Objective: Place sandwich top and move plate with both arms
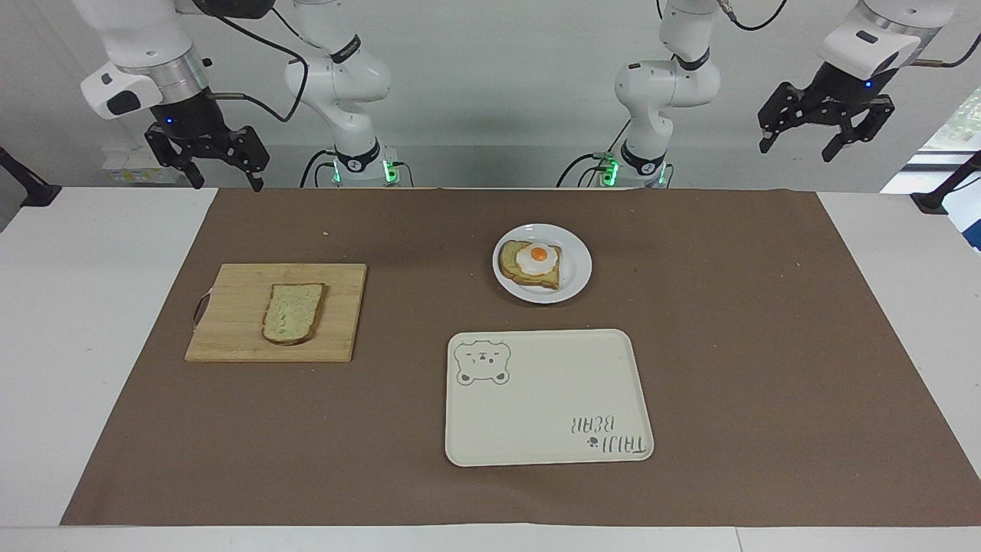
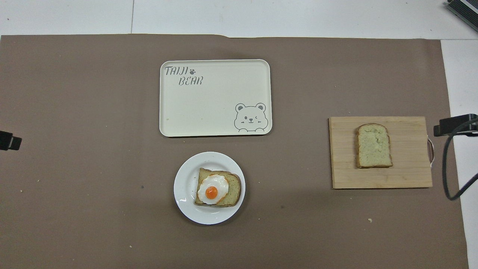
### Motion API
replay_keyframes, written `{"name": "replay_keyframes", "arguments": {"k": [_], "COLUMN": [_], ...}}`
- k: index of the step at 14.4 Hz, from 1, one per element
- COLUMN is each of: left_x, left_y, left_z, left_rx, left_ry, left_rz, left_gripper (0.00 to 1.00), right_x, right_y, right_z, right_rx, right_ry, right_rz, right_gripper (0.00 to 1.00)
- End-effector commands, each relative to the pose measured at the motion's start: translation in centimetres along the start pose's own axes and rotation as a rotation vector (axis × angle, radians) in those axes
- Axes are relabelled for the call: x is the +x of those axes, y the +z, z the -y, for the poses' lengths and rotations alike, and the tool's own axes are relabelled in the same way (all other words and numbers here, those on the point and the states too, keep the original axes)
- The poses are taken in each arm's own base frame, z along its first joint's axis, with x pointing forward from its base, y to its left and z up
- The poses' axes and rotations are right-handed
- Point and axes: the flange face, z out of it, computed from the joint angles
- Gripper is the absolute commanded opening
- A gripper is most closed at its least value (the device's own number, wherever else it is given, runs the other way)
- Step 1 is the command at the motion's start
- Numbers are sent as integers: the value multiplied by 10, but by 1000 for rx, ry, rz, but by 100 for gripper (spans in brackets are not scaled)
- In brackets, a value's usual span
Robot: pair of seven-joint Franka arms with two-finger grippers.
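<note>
The sandwich top (image 1: 293, 313) (image 2: 373, 145), a pale speckled slice with a brown crust, lies flat on a wooden cutting board (image 1: 230, 337) (image 2: 410, 179) toward the right arm's end. The round white plate (image 1: 577, 274) (image 2: 185, 186) holds a toast slice with a fried egg (image 1: 536, 259) (image 2: 212, 189). My right gripper (image 1: 222, 184) hangs open and empty, high at the right arm's end. My left gripper (image 1: 797, 149) hangs open and empty, high at the left arm's end. My right gripper shows in the overhead view.
A cream rectangular tray with a bear drawing (image 1: 548, 399) (image 2: 215, 98) lies just farther from the robots than the plate. A brown mat (image 1: 766, 345) (image 2: 74, 149) covers the table. My black grippers and a cable (image 2: 450, 164) hang over the table's ends.
</note>
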Motion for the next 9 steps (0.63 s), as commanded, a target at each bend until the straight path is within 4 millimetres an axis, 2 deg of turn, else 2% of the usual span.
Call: {"name": "replay_keyframes", "arguments": {"k": [1,9], "left_x": [-3,-6], "left_y": [-1,2], "left_z": [-3,-8], "left_rx": [-12,-30], "left_ry": [-8,-1], "left_rz": [-20,-30], "left_gripper": [100,100], "right_x": [-2,-3], "right_y": [0,1], "right_z": [-2,-1], "right_rx": [11,11], "right_ry": [-9,-11], "right_rz": [-10,-9], "right_gripper": [100,100]}}
